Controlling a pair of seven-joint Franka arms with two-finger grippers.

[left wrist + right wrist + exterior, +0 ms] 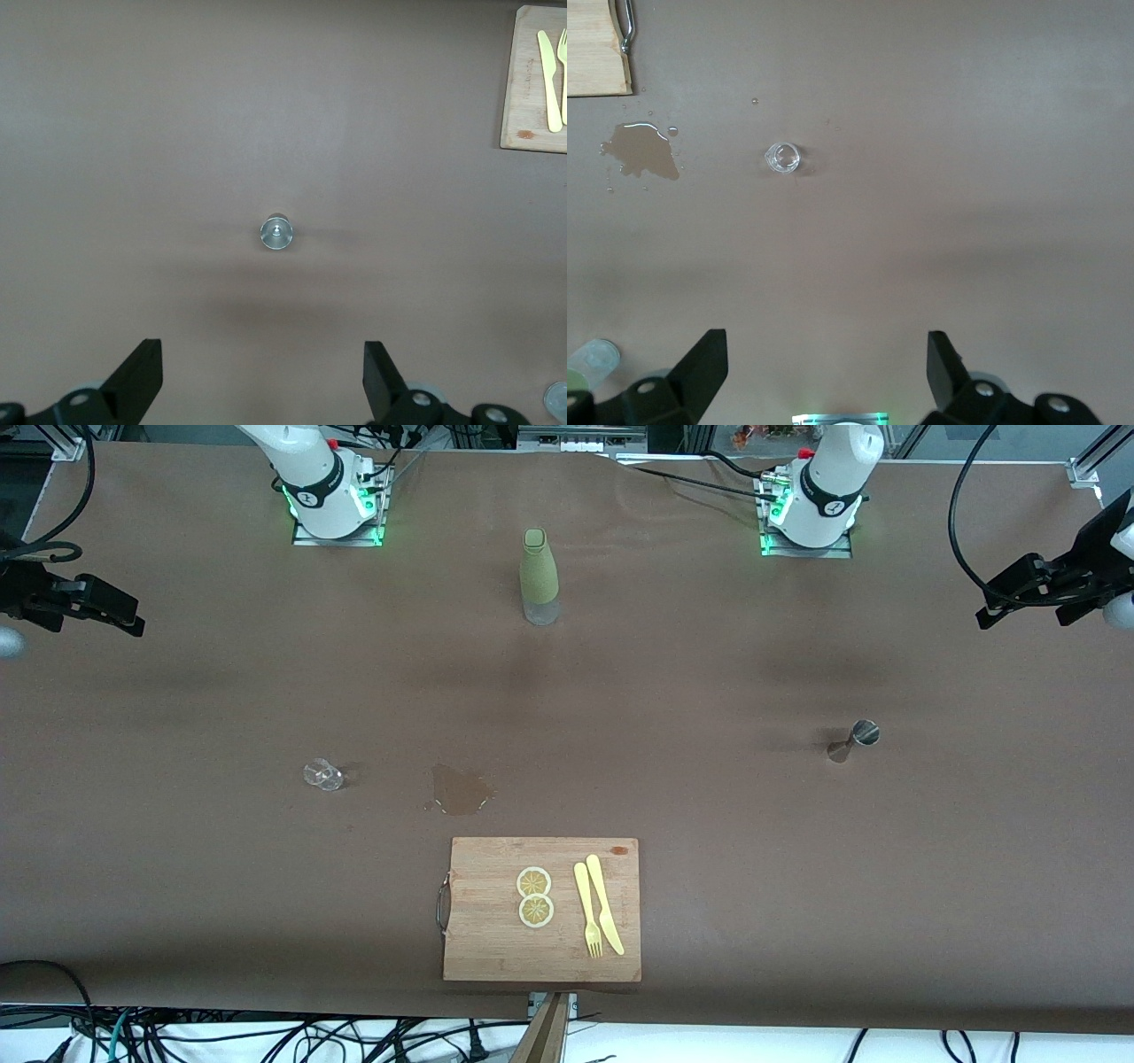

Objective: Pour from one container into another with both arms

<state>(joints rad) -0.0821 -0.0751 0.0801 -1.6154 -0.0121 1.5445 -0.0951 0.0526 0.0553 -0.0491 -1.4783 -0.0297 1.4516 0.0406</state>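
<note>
L gripper (263, 385) wide open, up over small shiny steel jigger (854, 741) standing at L arm's end | R gripper (827, 381) wide open too, over tiny clear glass (323, 774) at R arm's end | both light, slippy; glass breaks easy; grab jigger at thin waist | brown table (797, 912), wet puddle (459, 790) near glass, wood board (496, 948).

The jigger (852, 740) is shiny polished metal. The small glass (322, 774) is clear and glossy. The table (797, 886) wears a matt brown, faintly creased cover, perhaps paper. The cutting board (496, 939) is pale wood with a metal handle (442, 904). A wet patch (459, 790) glistens.
</note>
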